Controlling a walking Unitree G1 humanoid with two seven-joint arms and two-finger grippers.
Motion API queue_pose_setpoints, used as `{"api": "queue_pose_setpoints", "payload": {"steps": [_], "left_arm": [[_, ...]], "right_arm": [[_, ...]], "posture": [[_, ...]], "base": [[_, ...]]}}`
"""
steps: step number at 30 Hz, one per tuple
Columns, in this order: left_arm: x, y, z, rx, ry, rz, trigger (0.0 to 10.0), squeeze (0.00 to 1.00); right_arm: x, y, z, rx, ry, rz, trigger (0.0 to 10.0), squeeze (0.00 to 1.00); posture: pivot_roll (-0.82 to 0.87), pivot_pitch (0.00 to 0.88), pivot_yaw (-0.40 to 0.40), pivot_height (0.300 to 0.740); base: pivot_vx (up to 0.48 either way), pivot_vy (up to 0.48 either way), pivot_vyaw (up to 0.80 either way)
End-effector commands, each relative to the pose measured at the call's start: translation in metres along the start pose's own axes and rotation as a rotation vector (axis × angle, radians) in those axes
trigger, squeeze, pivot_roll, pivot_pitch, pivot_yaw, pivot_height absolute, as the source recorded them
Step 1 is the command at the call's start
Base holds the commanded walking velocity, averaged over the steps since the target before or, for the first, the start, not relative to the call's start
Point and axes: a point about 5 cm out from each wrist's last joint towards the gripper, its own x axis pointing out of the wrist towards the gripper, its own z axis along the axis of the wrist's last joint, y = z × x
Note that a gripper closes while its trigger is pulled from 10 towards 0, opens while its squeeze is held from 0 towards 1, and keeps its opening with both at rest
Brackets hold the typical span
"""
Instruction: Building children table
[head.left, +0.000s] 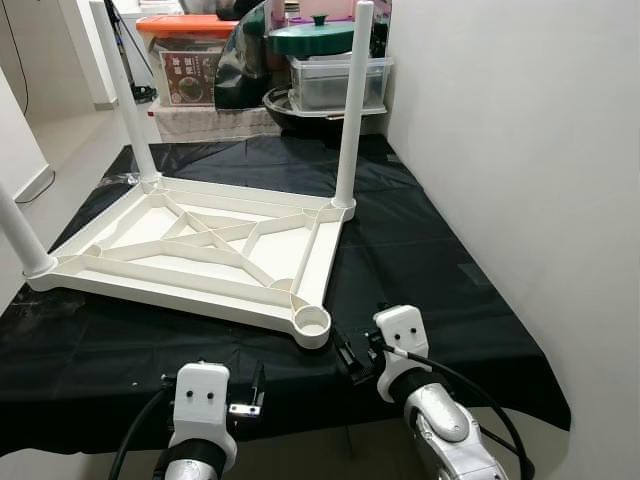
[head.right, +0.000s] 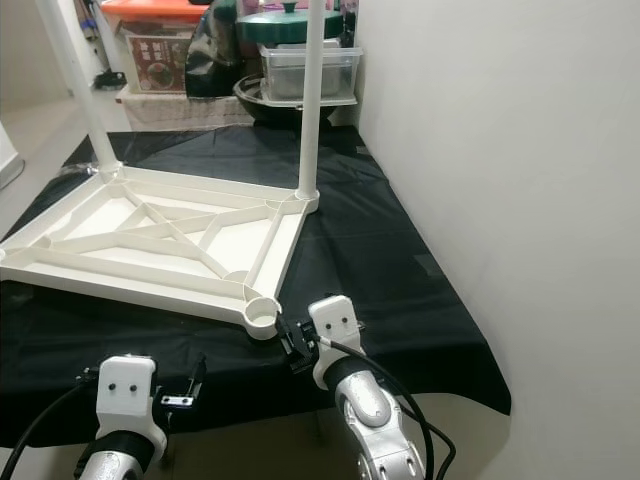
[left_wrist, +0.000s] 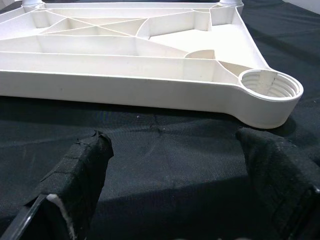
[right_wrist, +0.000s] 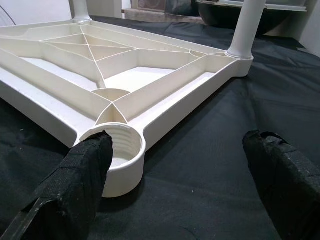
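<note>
A white plastic table top (head.left: 200, 245) lies upside down on a black cloth (head.left: 420, 260). Three white legs stand screwed into its corners: far left (head.left: 125, 90), far right (head.left: 352, 100) and near left (head.left: 20, 235). The near right corner socket (head.left: 313, 322) is empty, its thread showing (left_wrist: 270, 85). My left gripper (left_wrist: 170, 145) hovers open just in front of the table top's near edge, holding nothing. My right gripper (right_wrist: 177, 142) is open too, low over the cloth beside the empty socket (right_wrist: 117, 145), with one finger (right_wrist: 85, 170) close to it.
A white wall (head.left: 520, 150) runs along the right side of the cloth. At the back stand an orange-lidded box (head.left: 185, 55), a clear box (head.left: 335, 85) with a green pot lid (head.left: 315, 38) on it, and a dark bowl. The cloth's front edge (head.left: 300, 425) lies below my wrists.
</note>
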Motion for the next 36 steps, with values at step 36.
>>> {"api": "queue_pose_setpoints", "payload": {"steps": [36], "left_arm": [[0.0007, 0.0007, -0.0030, 0.004, 0.022, 0.004, 10.0, 0.00]], "right_arm": [[0.0007, 0.0001, 0.0003, 0.015, 0.002, -0.010, 10.0, 0.00]], "posture": [[0.05, 0.000, -0.036, 0.740]], "base": [[0.000, 0.000, 0.00]]}}
